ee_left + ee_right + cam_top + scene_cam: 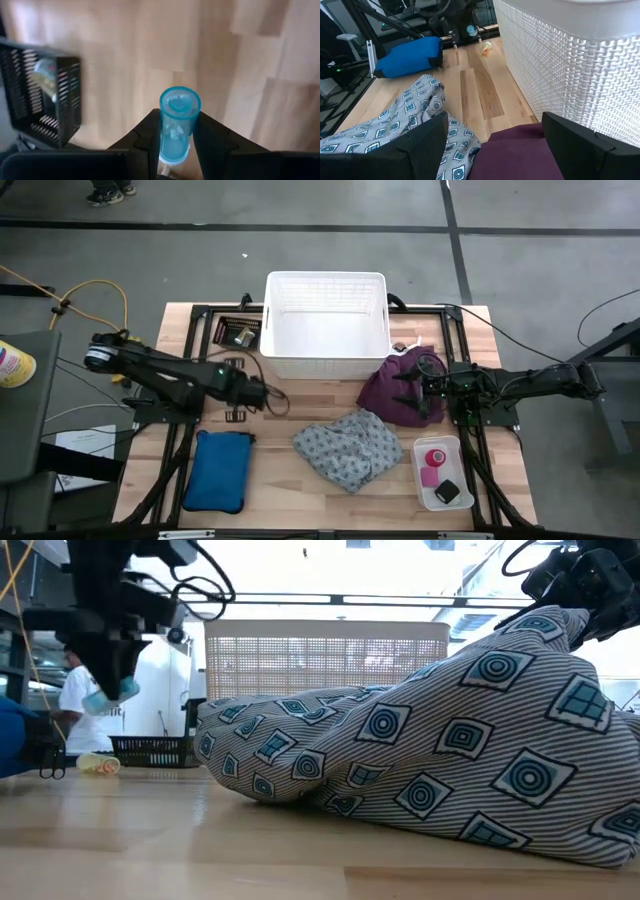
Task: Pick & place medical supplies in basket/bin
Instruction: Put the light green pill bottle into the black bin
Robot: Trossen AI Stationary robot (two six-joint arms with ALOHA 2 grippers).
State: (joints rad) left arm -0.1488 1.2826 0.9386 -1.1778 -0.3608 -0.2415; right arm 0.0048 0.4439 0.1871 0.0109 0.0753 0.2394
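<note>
Clear blue plastic, the small bottle [179,125] sits clamped between the left gripper [262,392] fingers, just left of the white basket [326,367]. I think it should rise above the rim before release. The right gripper [492,142] hangs open over the purple cloth [400,388], right of the basket.

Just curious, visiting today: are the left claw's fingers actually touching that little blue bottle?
Touching. The left wrist view shows the left gripper's fingers pressed against both sides of the small clear bottle.
</note>
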